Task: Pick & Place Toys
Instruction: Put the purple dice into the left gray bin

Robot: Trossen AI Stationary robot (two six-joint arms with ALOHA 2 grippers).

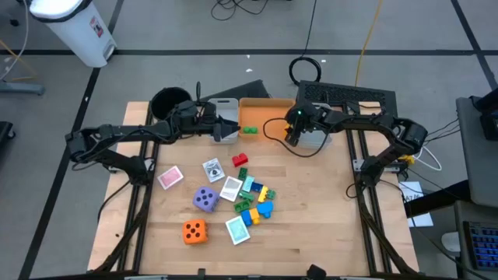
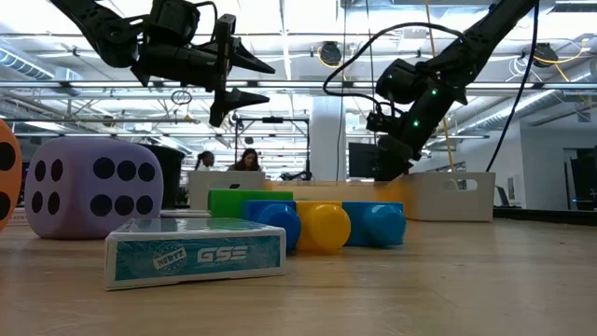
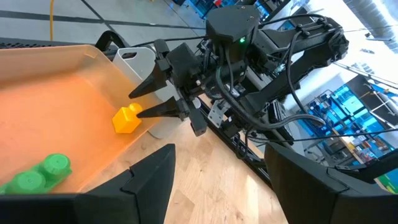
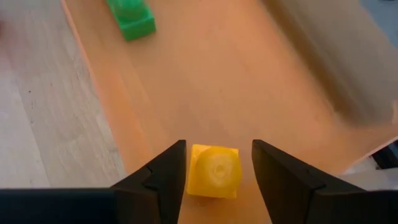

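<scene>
The right hand (image 4: 214, 163) is seen open above the orange bin (image 1: 268, 124), upper centre of the high view; a yellow brick (image 4: 214, 171) sits between its fingers, apparently loose. The left hand (image 1: 233, 128) is held open beside it. A green brick (image 1: 250, 130) lies in the bin. Dice (image 1: 205, 200), cards (image 1: 170, 178) and bricks (image 1: 257, 204) are spread mid-bench (image 1: 311, 225).

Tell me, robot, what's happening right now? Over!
Right pincer open over orange bin, yellow brick between its fingers. Left pincer open, waiting above the bins. Green brick already in. Nothing blocking.
</scene>
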